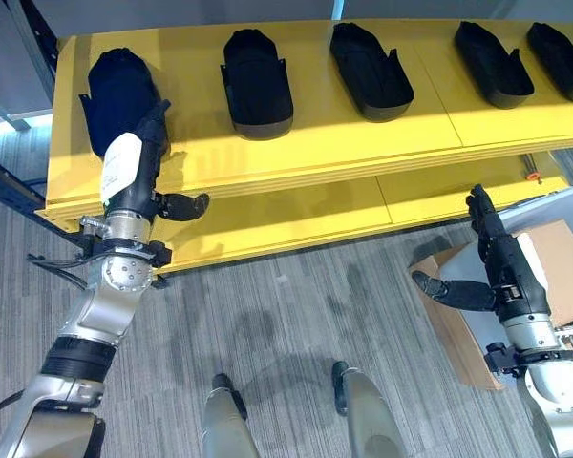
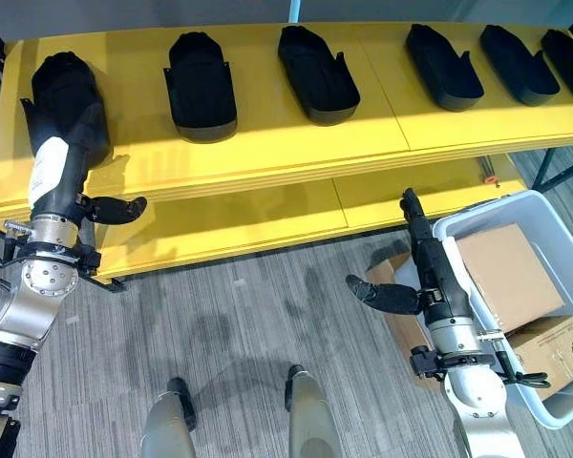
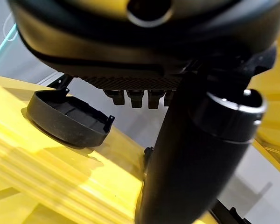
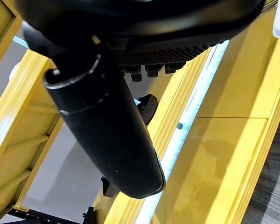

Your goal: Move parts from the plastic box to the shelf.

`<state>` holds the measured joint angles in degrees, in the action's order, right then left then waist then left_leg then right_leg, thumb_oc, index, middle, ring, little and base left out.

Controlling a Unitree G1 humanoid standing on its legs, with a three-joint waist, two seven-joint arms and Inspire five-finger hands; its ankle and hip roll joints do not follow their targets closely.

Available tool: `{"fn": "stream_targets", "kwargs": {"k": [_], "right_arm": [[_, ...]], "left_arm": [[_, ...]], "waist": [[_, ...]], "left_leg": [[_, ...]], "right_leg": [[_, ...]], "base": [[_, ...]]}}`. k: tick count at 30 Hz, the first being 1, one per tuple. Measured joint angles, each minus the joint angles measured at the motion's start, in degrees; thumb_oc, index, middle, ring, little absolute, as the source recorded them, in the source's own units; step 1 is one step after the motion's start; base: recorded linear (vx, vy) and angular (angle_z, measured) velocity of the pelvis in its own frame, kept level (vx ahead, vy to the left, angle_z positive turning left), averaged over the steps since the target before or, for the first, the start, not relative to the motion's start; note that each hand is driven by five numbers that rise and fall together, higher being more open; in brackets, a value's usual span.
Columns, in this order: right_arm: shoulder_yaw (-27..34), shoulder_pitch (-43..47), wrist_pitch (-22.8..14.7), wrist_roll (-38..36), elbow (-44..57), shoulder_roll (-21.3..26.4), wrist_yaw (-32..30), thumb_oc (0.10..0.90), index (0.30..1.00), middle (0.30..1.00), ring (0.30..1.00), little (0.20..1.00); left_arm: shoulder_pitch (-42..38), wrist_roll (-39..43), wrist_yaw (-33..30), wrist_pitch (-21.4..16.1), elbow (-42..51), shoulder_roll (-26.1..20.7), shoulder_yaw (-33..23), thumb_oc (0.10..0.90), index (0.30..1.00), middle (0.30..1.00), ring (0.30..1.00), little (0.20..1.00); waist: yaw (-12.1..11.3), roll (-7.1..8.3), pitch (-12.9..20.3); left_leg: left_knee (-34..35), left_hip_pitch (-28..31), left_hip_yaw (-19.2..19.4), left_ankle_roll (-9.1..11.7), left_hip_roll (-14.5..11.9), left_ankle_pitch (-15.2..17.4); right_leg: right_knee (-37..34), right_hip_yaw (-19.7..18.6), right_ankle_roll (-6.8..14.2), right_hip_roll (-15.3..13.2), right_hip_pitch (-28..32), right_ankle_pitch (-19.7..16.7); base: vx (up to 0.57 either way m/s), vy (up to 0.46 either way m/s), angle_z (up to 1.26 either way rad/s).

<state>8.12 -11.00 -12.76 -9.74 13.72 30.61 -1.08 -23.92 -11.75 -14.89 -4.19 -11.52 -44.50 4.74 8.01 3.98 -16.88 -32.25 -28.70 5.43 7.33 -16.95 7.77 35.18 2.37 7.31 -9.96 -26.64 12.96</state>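
A yellow shelf [image 1: 363, 143] carries a row of black parts along its top board. The left hand [image 1: 134, 157] hovers above the shelf's left end with its fingers stretched straight over the leftmost part [image 1: 119, 91] and its thumb sticking out sideways over the shelf's front edge; nothing is pinched. To the right of that part stand a second part [image 1: 256, 81], a third part [image 1: 370, 72], a fourth part [image 1: 493, 65], a fifth part [image 1: 559, 62] and a sixth part, each apart from its neighbours. In the left wrist view the leftmost part [image 3: 67, 119] sits on the shelf below the fingertips. The right hand [image 2: 430, 262] hangs below the shelf's front edge, fingers straight and thumb spread, holding nothing, beside the plastic box [image 2: 530, 205]. The box holds two cardboard cartons [image 2: 506, 272].
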Motion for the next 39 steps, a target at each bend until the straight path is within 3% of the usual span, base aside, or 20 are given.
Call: {"fn": "stream_targets", "kwargs": {"k": [11, 15, 24, 39], "right_arm": [[1.3, -0.5, 0.0, 0.0, 0.1, -1.1, 0.2, 0.900, 1.000, 1.000, 1.000, 1.000], [2.7, -1.0, 0.1, 0.3, 0.1, -1.2, 0.3, 0.900, 1.000, 1.000, 1.000, 1.000], [2.8, -0.9, 1.5, 0.5, 0.1, -1.3, 1.4, 0.900, 1.000, 1.000, 1.000, 1.000], [2.8, -1.8, 3.2, 0.5, 0.1, -2.5, 2.1, 0.900, 1.000, 1.000, 1.000, 1.000]], "left_arm": [[14.2, -0.7, 3.3, -0.7, 12.5, -1.7, -8.9, 0.900, 1.000, 1.000, 1.000, 1.000], [15.8, -7.9, 4.3, -0.8, 12.9, -5.4, -9.5, 0.900, 1.000, 1.000, 1.000, 1.000], [15.5, -20.3, 7.3, 1.7, 11.6, -6.3, -9.2, 0.900, 1.000, 1.000, 1.000, 1.000], [6.4, -22.3, 11.9, 4.2, 3.6, -6.2, -2.1, 0.900, 1.000, 1.000, 1.000, 1.000]], "waist": [[-0.8, -0.19, -0.1], [-2.0, -0.29, -0.1], [-2.1, -0.30, -0.1], [-1.8, -0.32, -0.1]], "left_leg": [[-0.5, -0.3, -0.2, -0.4, 0.0, 0.2], [-0.5, -0.2, -0.3, -0.4, 0.1, 0.2], [-0.7, -0.3, -0.4, -0.4, 0.3, 0.2], [-1.0, -0.4, -0.9, -0.2, 0.3, 0.0]], "right_leg": [[0.3, 0.1, 0.0, -0.2, -0.1, 0.0], [0.5, 0.1, 0.0, -0.3, 0.0, 0.0], [0.9, 0.1, 0.0, -0.5, 0.0, 0.1], [1.6, 0.3, -0.2, -0.5, -0.2, 0.4]], "base": [[0.00, 0.000, 0.00], [0.00, 0.000, 0.00], [0.00, 0.000, 0.00], [0.00, 0.000, 0.00]]}}
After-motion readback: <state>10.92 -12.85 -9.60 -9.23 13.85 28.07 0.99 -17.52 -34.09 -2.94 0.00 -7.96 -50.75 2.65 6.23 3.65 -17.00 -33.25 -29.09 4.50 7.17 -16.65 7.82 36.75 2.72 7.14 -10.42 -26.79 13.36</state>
